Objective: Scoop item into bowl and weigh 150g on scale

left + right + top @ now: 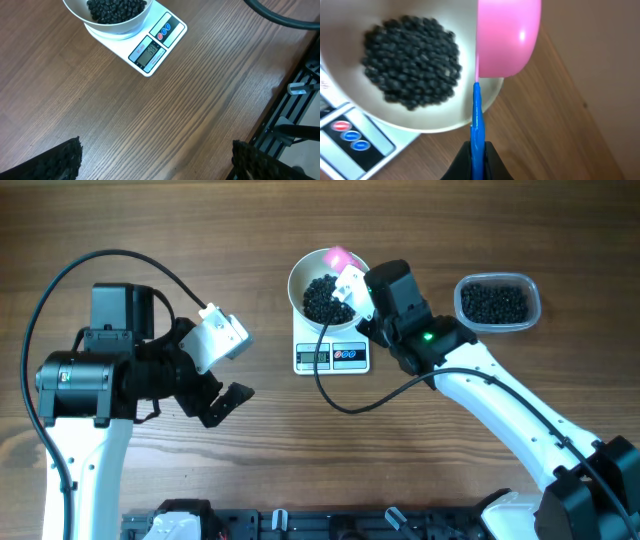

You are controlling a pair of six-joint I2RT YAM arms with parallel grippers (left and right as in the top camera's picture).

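Over bowl [430, 120] rim, right hand [476, 152] gripping pink scoop [507, 40], beads [412, 60] heaped alongside

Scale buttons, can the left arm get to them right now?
Probably yes. Bare table lies between the open, empty left fingers and the scale's front; the right arm, holding the pink scoop at the bowl, sits aside, though its cable loops over the scale's front.

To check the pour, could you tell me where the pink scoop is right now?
In the overhead view the pink scoop sits over the far-right rim of the white bowl on the scale; the right gripper is shut on its blue handle.
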